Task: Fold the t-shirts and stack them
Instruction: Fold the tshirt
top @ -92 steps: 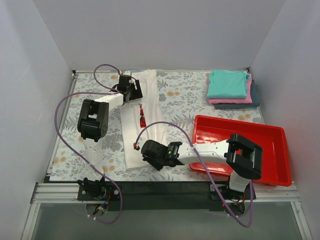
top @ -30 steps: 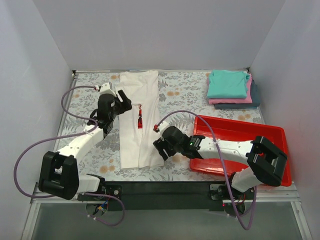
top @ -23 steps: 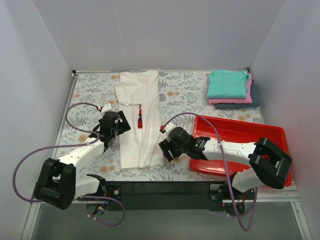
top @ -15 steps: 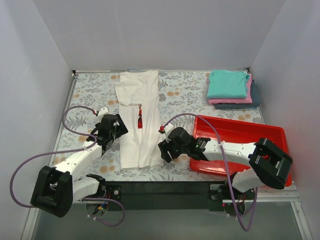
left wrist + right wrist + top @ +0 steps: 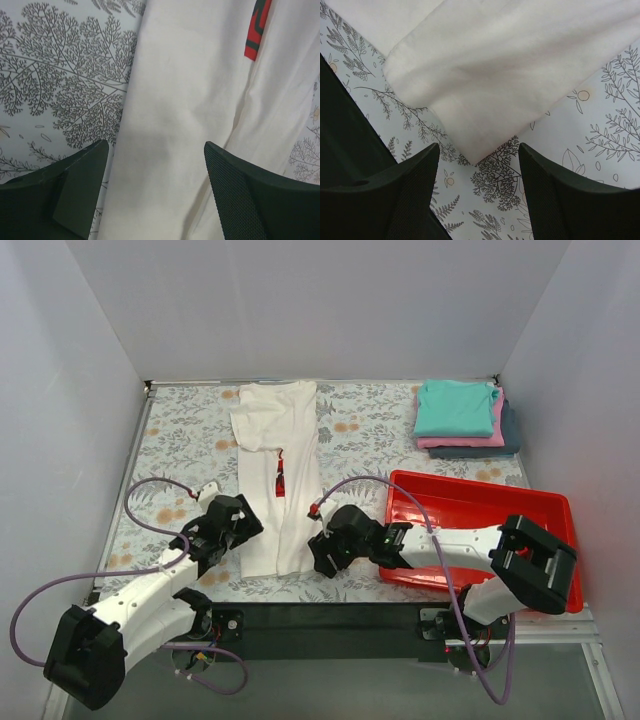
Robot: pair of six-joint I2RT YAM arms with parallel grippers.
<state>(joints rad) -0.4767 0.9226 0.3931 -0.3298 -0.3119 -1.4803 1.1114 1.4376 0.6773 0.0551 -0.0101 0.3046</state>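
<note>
The white t-shirt [image 5: 278,440] lies folded lengthwise into a long strip on the floral cloth, with a sliver of its red logo [image 5: 281,477] showing in the centre seam. My left gripper [image 5: 245,532] stands open low over the strip's near left part. In the left wrist view the white t-shirt [image 5: 180,115] fills the gap of the left gripper [image 5: 155,150], and the red logo [image 5: 257,25] shows at the top. My right gripper [image 5: 318,550] is open at the strip's near right corner. That corner of the white t-shirt [image 5: 485,75] points between the tips of the right gripper [image 5: 478,150].
Folded tees are stacked at the back right: a teal one [image 5: 455,405] on a pink one [image 5: 490,436] on a dark blue-grey one [image 5: 512,430]. A red tray [image 5: 545,570] lies at the right under my right arm. White walls close in three sides.
My left arm drew back along the shirt's left edge toward the near end, its jaws a little wider. My right gripper opened at the near right corner. The shirt has not moved.
</note>
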